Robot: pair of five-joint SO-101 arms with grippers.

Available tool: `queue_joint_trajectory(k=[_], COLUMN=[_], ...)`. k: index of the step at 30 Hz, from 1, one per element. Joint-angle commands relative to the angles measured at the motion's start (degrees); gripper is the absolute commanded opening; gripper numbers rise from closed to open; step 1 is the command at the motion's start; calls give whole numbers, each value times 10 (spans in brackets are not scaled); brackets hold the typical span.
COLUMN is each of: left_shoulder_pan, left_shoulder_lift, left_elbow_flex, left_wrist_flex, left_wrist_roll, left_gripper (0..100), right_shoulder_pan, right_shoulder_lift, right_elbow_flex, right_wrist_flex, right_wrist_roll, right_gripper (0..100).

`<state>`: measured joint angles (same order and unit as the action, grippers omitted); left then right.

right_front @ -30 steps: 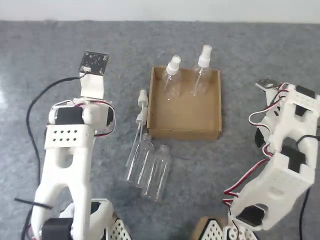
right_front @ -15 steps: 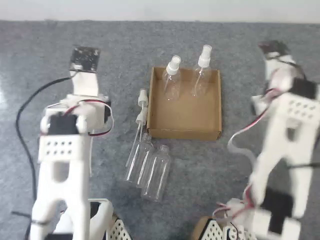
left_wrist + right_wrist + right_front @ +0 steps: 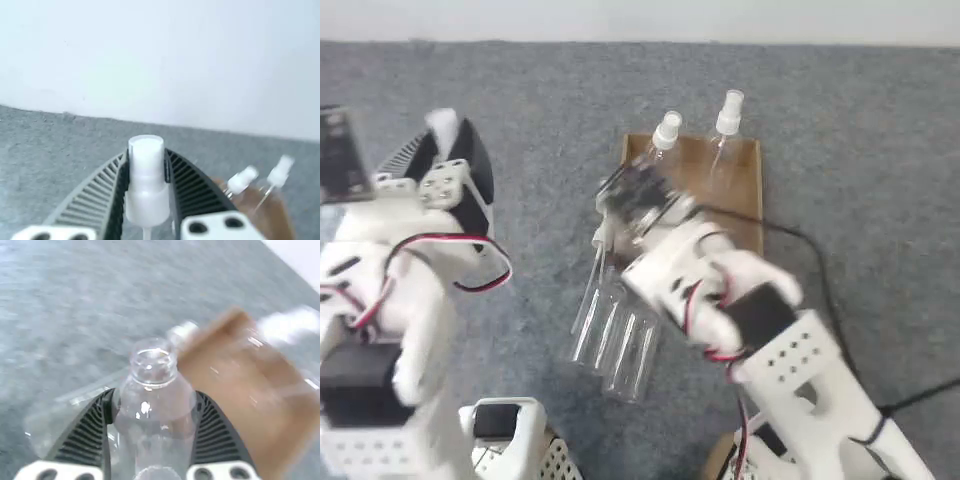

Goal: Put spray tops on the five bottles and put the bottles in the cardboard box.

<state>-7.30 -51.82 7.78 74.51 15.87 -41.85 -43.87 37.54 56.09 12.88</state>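
Note:
My left gripper (image 3: 146, 156) is shut on a white spray top (image 3: 146, 195) and holds it up in the air; in the high view that gripper (image 3: 448, 130) stands left of the cardboard box (image 3: 752, 190). My right gripper (image 3: 153, 397) is shut on a clear uncapped bottle (image 3: 152, 412), neck pointing away from the wrist. In the high view this gripper (image 3: 638, 200) is at the box's front-left corner. Two capped bottles (image 3: 665, 140) (image 3: 725, 125) lie in the box. Two uncapped bottles (image 3: 595, 320) (image 3: 635, 345) lie on the mat in front of it.
A loose spray top (image 3: 599, 238) with its long tube lies beside the box's left wall. The right arm (image 3: 760, 320) stretches across the box's front edge. Grey mat (image 3: 880, 150) lies open to the right of the box and behind it.
The left arm has swung left and up with a spray top in its gripper. The right arm has come across from the right side to the box's front-left corner and holds a bottle.

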Motion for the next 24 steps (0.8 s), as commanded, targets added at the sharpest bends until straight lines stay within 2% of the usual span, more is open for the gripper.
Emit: queue_joint_trajectory(k=[1, 5, 10, 19, 24], left_shoulder_pan=[4, 6, 44, 49, 50], left_shoulder_lift=[-15, -31, -38, 31, 57], left_elbow_flex=[-25, -7, 7, 84, 93], left_wrist_flex=[-21, -47, -84, -204, -218], left_wrist_roll=[59, 86, 95, 96, 97], left_gripper=[9, 9, 9, 9, 9], right_shoulder_pan=[-49, -65, -65, -66, -66], right_shoulder_lift=[-10, -14, -15, -15, -15], right_elbow_flex=[33, 57, 73, 90, 90], right_wrist_flex=[-72, -94, -98, -131, -131], right_wrist_roll=[-11, -9, -9, -47, -47], right_gripper=[6, 6, 7, 6, 6])
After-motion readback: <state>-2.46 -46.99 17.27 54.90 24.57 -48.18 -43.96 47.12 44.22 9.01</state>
